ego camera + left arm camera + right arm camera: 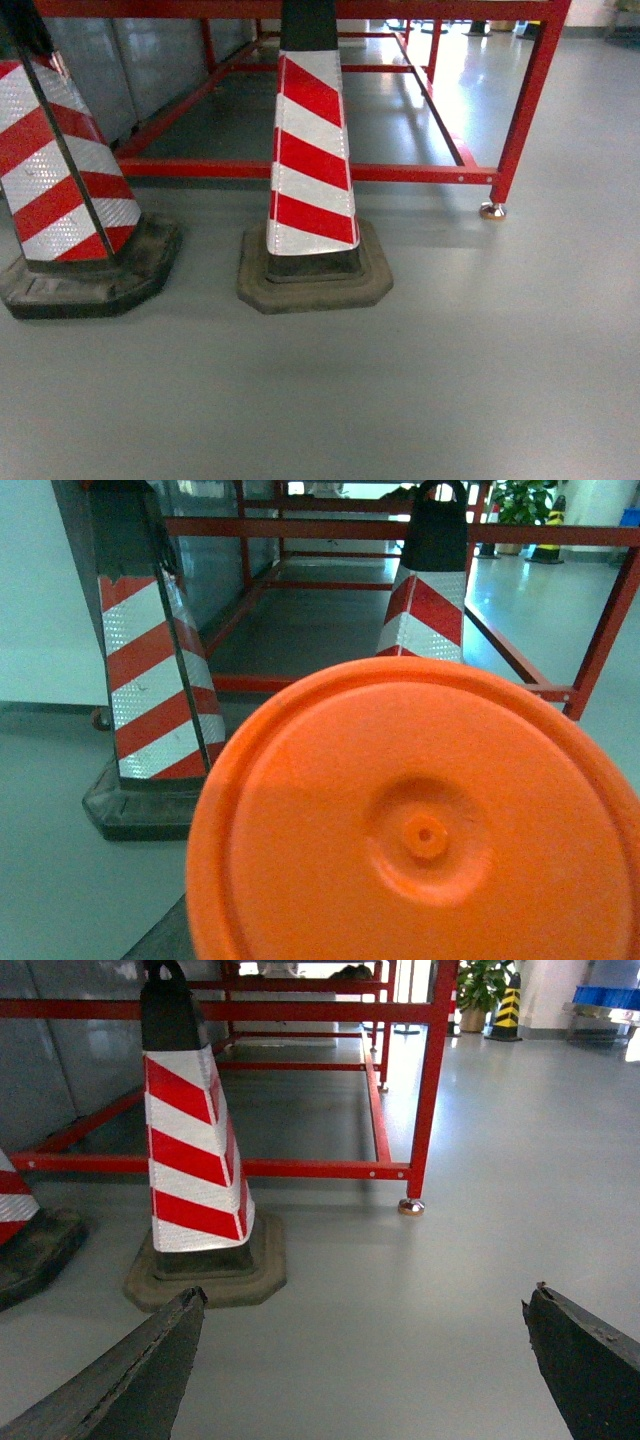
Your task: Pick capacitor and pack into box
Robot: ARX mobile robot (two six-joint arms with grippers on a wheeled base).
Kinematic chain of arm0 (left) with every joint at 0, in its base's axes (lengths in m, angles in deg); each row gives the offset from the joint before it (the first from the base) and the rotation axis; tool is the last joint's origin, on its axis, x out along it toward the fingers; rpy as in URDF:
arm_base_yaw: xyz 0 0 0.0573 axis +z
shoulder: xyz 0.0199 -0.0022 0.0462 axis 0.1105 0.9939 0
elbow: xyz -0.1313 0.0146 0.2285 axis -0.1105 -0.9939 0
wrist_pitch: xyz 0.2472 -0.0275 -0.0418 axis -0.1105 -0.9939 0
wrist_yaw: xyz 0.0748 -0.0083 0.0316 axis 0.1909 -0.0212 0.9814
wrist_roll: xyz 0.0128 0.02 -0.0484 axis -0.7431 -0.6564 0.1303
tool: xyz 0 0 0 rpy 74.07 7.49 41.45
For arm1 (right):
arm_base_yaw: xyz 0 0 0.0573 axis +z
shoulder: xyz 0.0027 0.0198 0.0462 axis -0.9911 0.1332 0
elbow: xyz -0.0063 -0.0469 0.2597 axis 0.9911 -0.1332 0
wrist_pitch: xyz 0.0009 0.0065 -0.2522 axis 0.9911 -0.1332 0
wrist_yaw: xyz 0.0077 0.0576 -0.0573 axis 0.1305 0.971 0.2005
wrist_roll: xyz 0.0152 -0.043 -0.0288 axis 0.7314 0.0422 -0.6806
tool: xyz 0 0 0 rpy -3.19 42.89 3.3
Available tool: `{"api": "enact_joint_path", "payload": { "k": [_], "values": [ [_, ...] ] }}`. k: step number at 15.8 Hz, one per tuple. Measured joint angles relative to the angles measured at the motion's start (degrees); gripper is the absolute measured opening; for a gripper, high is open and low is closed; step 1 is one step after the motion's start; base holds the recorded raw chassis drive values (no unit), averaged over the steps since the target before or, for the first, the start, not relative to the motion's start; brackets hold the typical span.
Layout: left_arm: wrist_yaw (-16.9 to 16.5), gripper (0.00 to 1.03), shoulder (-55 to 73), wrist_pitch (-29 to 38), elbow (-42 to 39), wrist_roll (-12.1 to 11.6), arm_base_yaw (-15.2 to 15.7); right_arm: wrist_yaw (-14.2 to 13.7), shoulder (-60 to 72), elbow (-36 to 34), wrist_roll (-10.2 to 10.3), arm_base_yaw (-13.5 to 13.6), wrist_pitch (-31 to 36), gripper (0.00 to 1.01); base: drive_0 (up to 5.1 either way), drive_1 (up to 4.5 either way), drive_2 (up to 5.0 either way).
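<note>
Two cones stand on the floor [480,380] in front of a frame [400,172]: one cone [312,170] near the middle, the other cone [62,170] to its left, close by. The frame's foot [491,210] rests on the floor to the right, behind the middle cone. A disc [420,830] sits close before the left wrist camera.

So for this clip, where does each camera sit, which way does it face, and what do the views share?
Head: on the robot, slanting down at two striped traffic cones before a red metal frame; no robot parts show.
Left wrist: on the left arm, facing forward; an orange round disc fills the foreground, a bit of one dark jaw at the bottom left.
Right wrist: on the right arm, low, forward; right gripper open, its dark jaws at the bottom corners.
Shared: cones, red frame, grey floor.
</note>
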Motion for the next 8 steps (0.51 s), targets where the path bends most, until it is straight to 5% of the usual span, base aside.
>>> {"api": "enact_joint_path", "payload": {
  "k": [8],
  "values": [
    [0.0,0.44,0.0,0.1,0.0,0.0,0.0,-0.1,0.0,0.0,0.0,0.0,0.0,0.98,0.0,3.99,-4.0]
  ]
}}
